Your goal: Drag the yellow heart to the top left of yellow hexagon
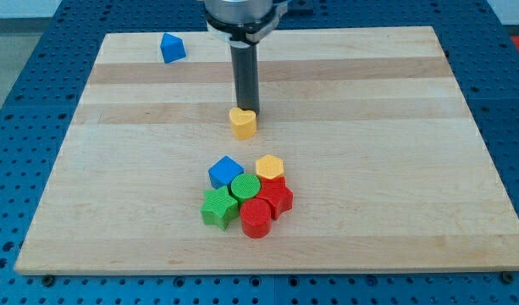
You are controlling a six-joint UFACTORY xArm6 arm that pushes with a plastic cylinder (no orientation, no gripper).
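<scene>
The yellow heart (243, 124) lies near the middle of the wooden board (115, 169). My tip (245, 109) stands right at the heart's top edge, touching or nearly touching it. The yellow hexagon (269, 166) sits below and slightly right of the heart, at the top right of a tight cluster of blocks. The heart is apart from the cluster, above it.
The cluster holds a blue cube (225, 172), a green cylinder (245, 186), a green star (218, 208), a red cylinder (256, 219) and a red star (276, 197). A blue block (172, 47) sits alone at the board's top left.
</scene>
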